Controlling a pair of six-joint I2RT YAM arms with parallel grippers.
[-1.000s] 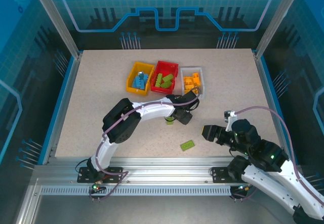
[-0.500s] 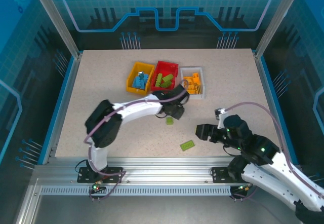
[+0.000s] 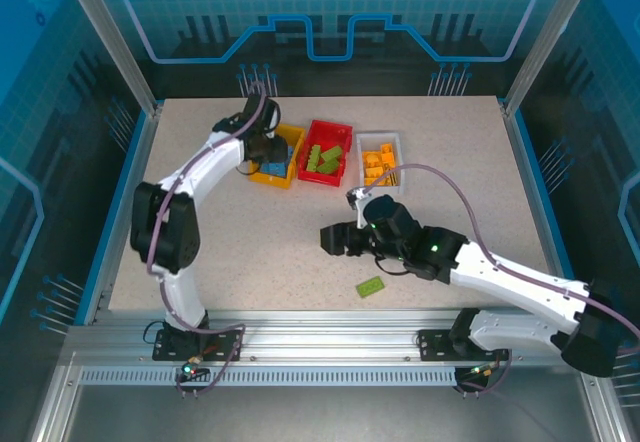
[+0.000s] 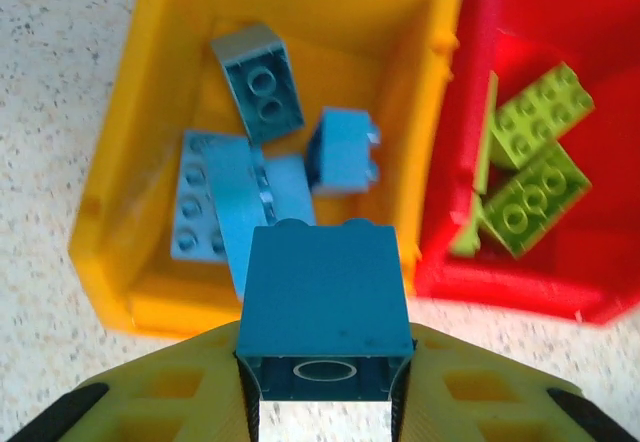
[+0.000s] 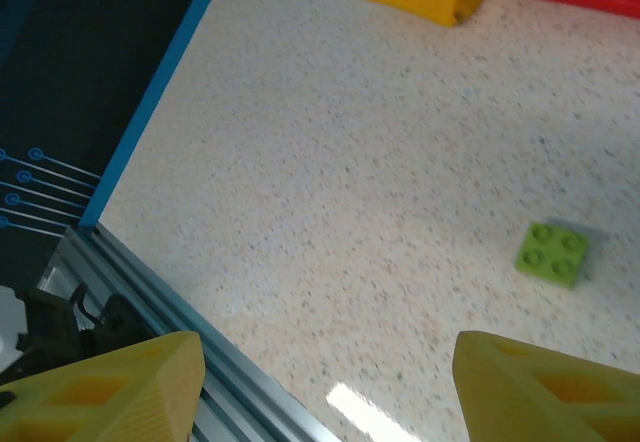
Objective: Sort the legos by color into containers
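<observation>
My left gripper [image 4: 323, 390] is shut on a dark blue lego [image 4: 325, 307], held over the near rim of the yellow-orange bin [image 4: 115, 212]. Several blue legos [image 4: 260, 82] lie in that bin. In the top view the left gripper [image 3: 262, 142] is at the yellow-orange bin [image 3: 272, 179]. The red bin [image 4: 520, 287] holds green legos [image 4: 535, 177]. The white bin [image 3: 380, 138] holds orange legos [image 3: 378, 165]. My right gripper [image 3: 333, 240] hangs open over mid-table, nothing between its fingers [image 5: 110, 382]. A small green lego [image 5: 553, 253] lies on the table ahead of it. Another green lego [image 3: 370, 286] lies nearer the front edge.
The three bins stand in a row at the table's back centre. The blue table rim [image 5: 150, 112] and the aluminium front rail [image 5: 200, 362] run to the left of and below the right gripper. Speckled tabletop [image 3: 210, 252] stretches left of the right gripper.
The left gripper swung from mid-table up and left to the yellow-orange bin. The right gripper reached leftward from the front right to the table's centre.
</observation>
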